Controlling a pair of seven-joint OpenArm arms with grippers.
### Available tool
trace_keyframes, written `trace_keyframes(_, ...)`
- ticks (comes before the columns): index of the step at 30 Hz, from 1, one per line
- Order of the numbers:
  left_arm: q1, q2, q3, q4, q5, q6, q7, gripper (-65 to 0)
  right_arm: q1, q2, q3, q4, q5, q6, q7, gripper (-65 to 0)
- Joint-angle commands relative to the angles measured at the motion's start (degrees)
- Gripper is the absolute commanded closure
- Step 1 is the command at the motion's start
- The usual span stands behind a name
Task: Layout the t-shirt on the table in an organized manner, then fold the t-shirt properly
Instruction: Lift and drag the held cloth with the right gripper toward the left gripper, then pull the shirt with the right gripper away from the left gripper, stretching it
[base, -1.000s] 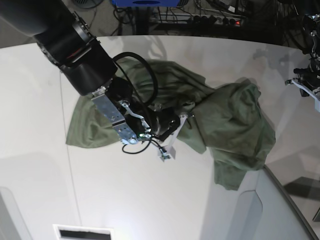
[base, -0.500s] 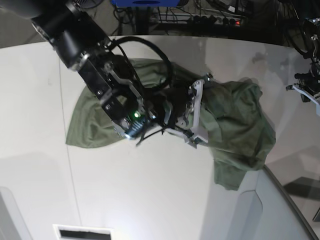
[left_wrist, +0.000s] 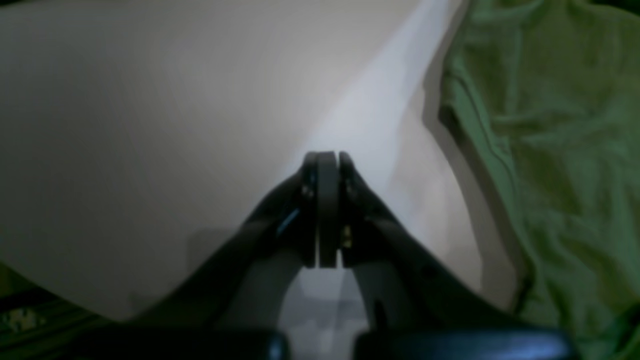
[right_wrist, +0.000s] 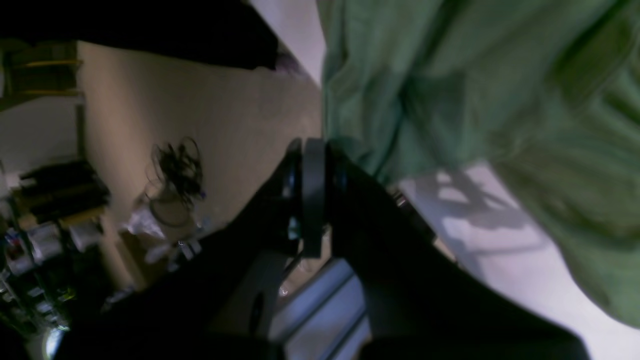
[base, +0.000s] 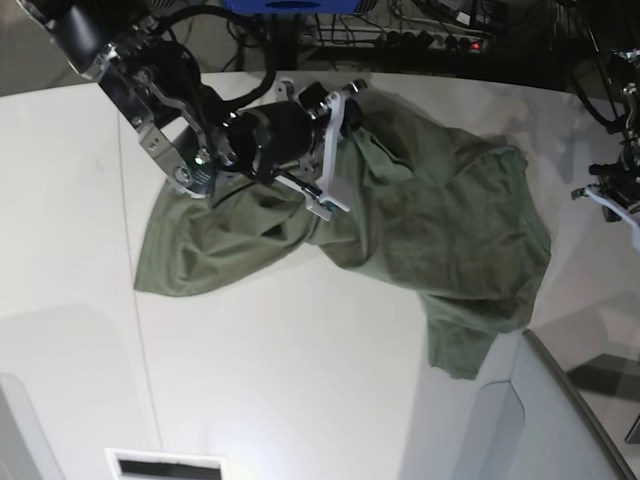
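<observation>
Shirt (base: 430, 220) bunched on worktop (base: 300, 400); right gripper (right_wrist: 312, 150) closed, apparently pinching fabric, left gripper (left_wrist: 322, 165) closed, empty: draw outward, slowly, flat.

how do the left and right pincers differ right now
The right pincer hangs over the olive-green t-shirt; the left pincer sits at the white table's far side, off the cloth. The right wrist view shows fabric right beside its tips; the left wrist view shows bare table beneath its tips. Both are shut, and only the right one grips cloth.
</observation>
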Motion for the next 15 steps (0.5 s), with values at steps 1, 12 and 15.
trace_keyframes(1, -1.6, -0.7, 0.9, 1.2, -1.0, -0.5, -1.5, 0.0, 0.4, -0.1, 0.1, -1.3, 0.5, 0.1, -0.1, -0.5)
trace_keyframes(12, -8.1, 7.0, 11.9, 0.6, -0.6, -0.5, -1.5, 0.0, 2.3, 0.0, 1.0, -1.2, 0.3, -0.1, 0.0, -37.5)
trace_keyframes(15, -8.1, 7.2, 13.6, 0.6, -0.5, -0.5, -1.7, 0.0, 2.4, -0.2, 11.8, 1.9, 0.2, -0.2, 2.1, -37.5)
